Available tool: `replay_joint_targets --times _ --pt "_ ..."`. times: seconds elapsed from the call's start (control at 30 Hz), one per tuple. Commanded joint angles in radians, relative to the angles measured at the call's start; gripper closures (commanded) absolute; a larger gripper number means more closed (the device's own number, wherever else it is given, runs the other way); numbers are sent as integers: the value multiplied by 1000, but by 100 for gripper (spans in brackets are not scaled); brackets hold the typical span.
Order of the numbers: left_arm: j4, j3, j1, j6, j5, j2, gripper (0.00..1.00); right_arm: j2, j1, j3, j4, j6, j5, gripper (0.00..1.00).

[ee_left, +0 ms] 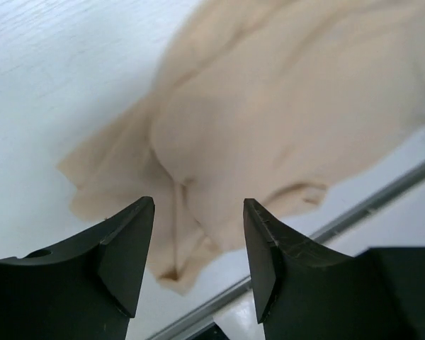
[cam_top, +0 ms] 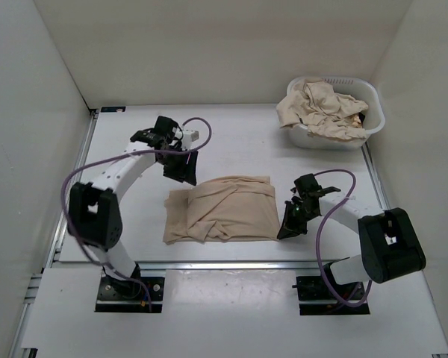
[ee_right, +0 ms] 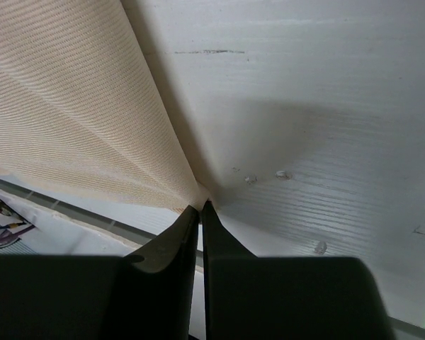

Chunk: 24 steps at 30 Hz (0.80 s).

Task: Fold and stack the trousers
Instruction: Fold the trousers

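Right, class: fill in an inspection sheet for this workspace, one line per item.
Surface: white table, a few small marks.
Job's things: trousers lie rumpled mid-table; spare trousers heaped in the basket, far right corner.
Clutter: nothing seen.
Grippers: left gripper open, by the trousers' far left corner; right gripper shut on their right edge.
Cables: purple cables loop along both arms.
Surroundings: white walls on three sides.

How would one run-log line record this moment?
left gripper: open over beige soft-cloth trousers | right gripper: shut on their edge | white plastic laundry basket: holds crumpled beige cloth
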Motion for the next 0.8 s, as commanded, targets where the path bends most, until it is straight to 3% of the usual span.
replay_joint_targets --times 0.0,0.2,0.33,0.37,0.47,0.5,0.77 --pt "-6 21 26 1 63 140 34 17 -2 11 -35 -30 11 92" --pt "-6 21 26 1 118 204 23 6 -2 11 -44 -30 11 88" --pt "-6 9 -2 1 117 247 23 6 -2 -11 -18 -8 11 86" --pt "6 9 -2 1 117 272 27 17 -2 -11 -18 -8 11 86" --pt "16 65 7 1 111 302 74 26 -2 -11 -9 -8 21 98" --pt "16 82 8 1 97 302 86 26 -2 -11 -9 -8 21 100" --pt "16 229 67 1 -41 313 86 -82 -2 -80 -54 -17 44 100"
